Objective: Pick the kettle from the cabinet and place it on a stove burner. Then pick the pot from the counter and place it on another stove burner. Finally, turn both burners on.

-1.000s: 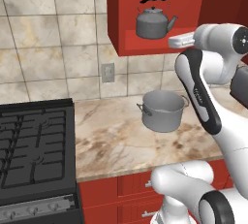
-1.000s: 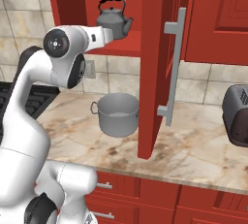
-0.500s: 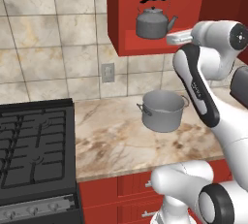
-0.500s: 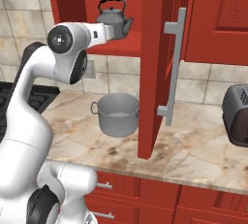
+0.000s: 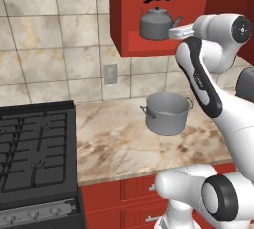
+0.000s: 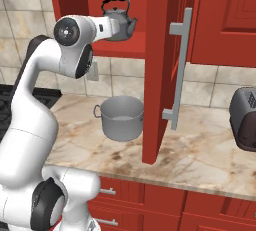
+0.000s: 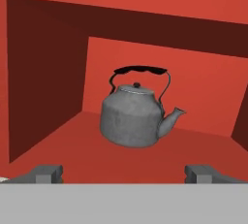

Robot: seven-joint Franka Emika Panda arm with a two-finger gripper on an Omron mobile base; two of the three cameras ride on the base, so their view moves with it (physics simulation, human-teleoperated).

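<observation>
As my left base view shows, the wrist has advanced toward the cabinet (image 5: 149, 44). Right base view: arm reaches in just short of the kettle (image 6: 118, 21). Hand view: gripper (image 7: 125, 173) spread wide, kettle dead ahead on the shelf, ungrasped; approach continuing.

Even, bright, shadowless rendered light across all views, sharp everywhere, with no glare, blur or edge distortion. Beyond the fingers (image 7: 47, 173), the cabinet (image 7: 203, 92) recess darkens along its ceiling and side walls; the kettle (image 7: 133, 116) shows soft grey shading.
</observation>
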